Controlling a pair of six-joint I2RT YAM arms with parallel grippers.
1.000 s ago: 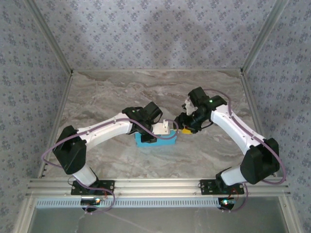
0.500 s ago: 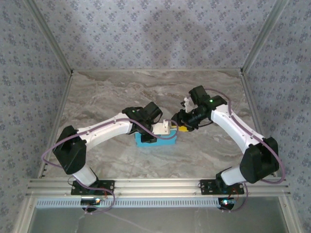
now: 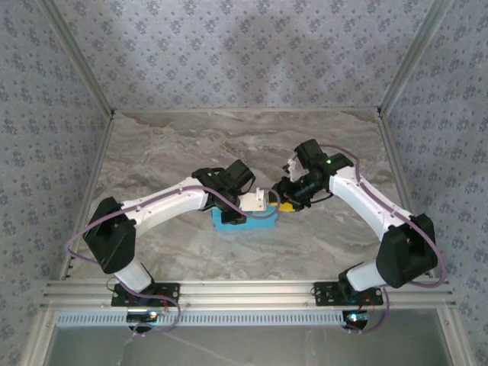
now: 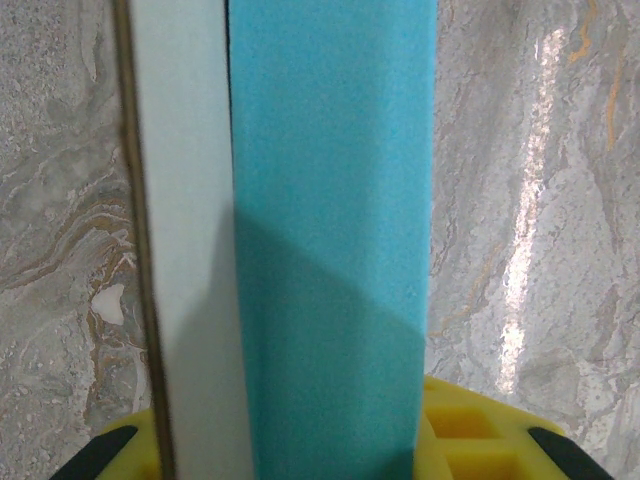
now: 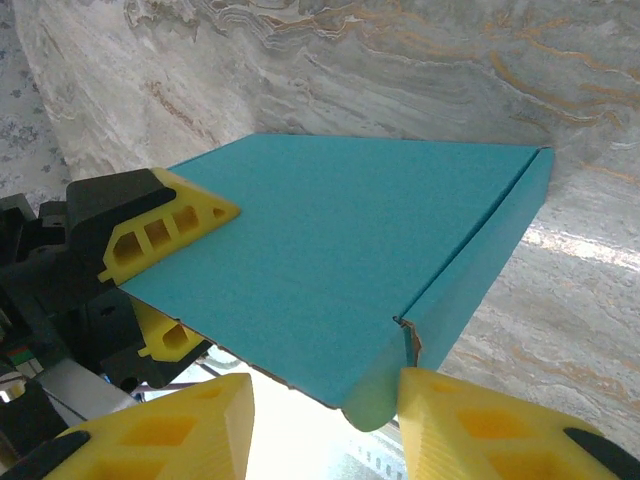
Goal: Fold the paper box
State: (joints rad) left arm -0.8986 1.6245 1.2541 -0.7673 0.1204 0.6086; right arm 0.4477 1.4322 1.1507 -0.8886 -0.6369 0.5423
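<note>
The paper box (image 3: pixel 242 223) is light blue and sits mid-table, partly under both grippers. My left gripper (image 3: pixel 262 202) is shut on the box's edge. In the right wrist view one of its yellow fingers (image 5: pixel 165 232) lies on the blue panel (image 5: pixel 340 230) and the other sits beneath it. In the left wrist view the blue panel (image 4: pixel 330 200) and a pale inner strip (image 4: pixel 185 200) run up from the left gripper (image 4: pixel 300 445). My right gripper (image 5: pixel 320 420) is open. A rounded flap corner (image 5: pixel 375 405) sits between its fingers, against the right finger (image 5: pixel 480 420).
The marble tabletop (image 3: pixel 191 145) extends around the box. Patterned walls and aluminium posts (image 3: pixel 400 72) close in the back and sides. A metal rail (image 3: pixel 244 293) runs along the near edge by the arm bases.
The right gripper has shifted slightly left toward the box's end and its jaws have narrowed a little. The left arm and the box have stayed put.
</note>
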